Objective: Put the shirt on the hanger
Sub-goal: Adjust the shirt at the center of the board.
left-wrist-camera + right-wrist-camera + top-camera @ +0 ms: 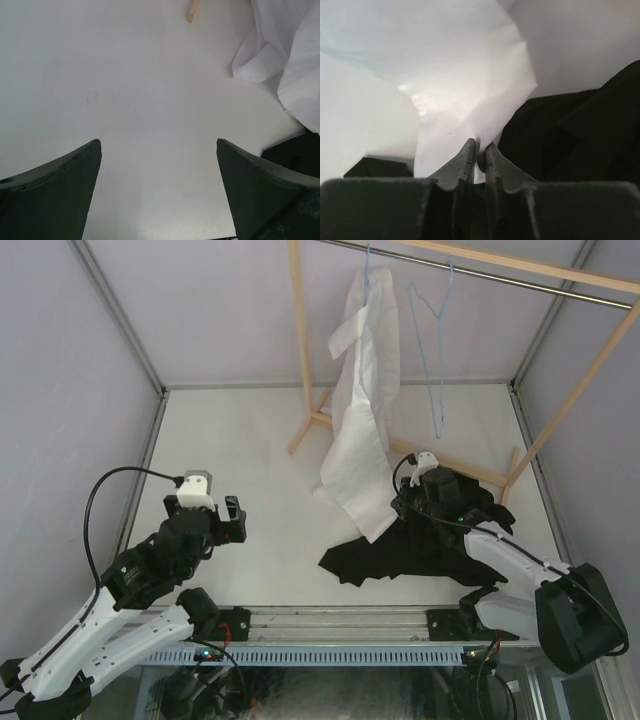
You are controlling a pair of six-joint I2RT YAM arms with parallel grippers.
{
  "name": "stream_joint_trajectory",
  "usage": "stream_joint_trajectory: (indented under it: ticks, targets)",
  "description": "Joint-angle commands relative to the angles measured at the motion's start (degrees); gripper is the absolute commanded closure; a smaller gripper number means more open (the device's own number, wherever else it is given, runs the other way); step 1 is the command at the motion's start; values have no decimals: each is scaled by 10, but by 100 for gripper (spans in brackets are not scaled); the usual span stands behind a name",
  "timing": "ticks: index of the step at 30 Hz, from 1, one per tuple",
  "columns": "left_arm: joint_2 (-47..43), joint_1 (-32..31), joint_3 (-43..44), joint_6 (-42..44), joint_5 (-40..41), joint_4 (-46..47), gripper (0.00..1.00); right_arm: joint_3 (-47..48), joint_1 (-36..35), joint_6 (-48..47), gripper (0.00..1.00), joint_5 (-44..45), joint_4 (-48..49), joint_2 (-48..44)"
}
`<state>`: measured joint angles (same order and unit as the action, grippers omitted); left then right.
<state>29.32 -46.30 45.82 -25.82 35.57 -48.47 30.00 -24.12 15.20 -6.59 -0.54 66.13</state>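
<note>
The white shirt [362, 410] hangs from a thin blue hanger [368, 270] on the rail, and its lower end trails onto the table. My right gripper [400, 508] is down at that lower end. In the right wrist view its jaws [480, 145] are shut on a fold of the shirt [450, 75]. My left gripper [237, 520] hovers over bare table to the left, open and with nothing in it [158, 142]. The shirt's edge [295, 60] shows at the right of the left wrist view.
A black garment [400, 550] lies crumpled on the table under the right arm and beside the shirt's hem [580, 135]. A second blue hanger [432, 350] hangs bare on the metal rail [480, 275]. The wooden rack's legs [300, 340] stand at the back.
</note>
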Motion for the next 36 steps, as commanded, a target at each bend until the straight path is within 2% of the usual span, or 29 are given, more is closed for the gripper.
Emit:
stream_joint_trajectory:
  ticks: [1,3,7,9,11,13,19,25,30,31,32,35,36]
  targets:
    - [2,3,-9,10,-6,24,0,-28,-36,13,93,19,37,-41]
    - [0,3,-10,10,-8,26,0,-45,-84,14,99,80,44,-67]
    - [-4,3,-11,8,-5,27,0,-76,-233,31,100,224,85,-123]
    - [-7,3,-6,0,12,17,0,-77,-279,40,100,248,114,-128]
    - [-24,3,6,-22,62,-4,0,-75,-307,34,100,229,169,-121]
    - [-53,3,6,-35,92,-14,0,-52,-316,26,100,207,218,-91]
    - [-129,3,-8,-44,105,-7,0,95,-322,-4,100,169,266,64]
    - [-119,3,-1,-55,122,-21,0,250,-322,-41,100,225,271,173]
    - [-120,3,-3,-53,119,-19,0,380,-300,-75,100,266,225,271]
    - [-121,3,-3,-53,119,-19,0,399,-292,-77,98,280,210,295]
    - [-122,3,-4,-53,119,-18,0,430,-284,-74,91,292,191,319]
    - [-124,3,-6,-52,118,-16,0,497,-257,-46,54,285,92,386]
    - [-124,3,-6,-52,118,-16,0,500,-255,-40,48,268,64,395]
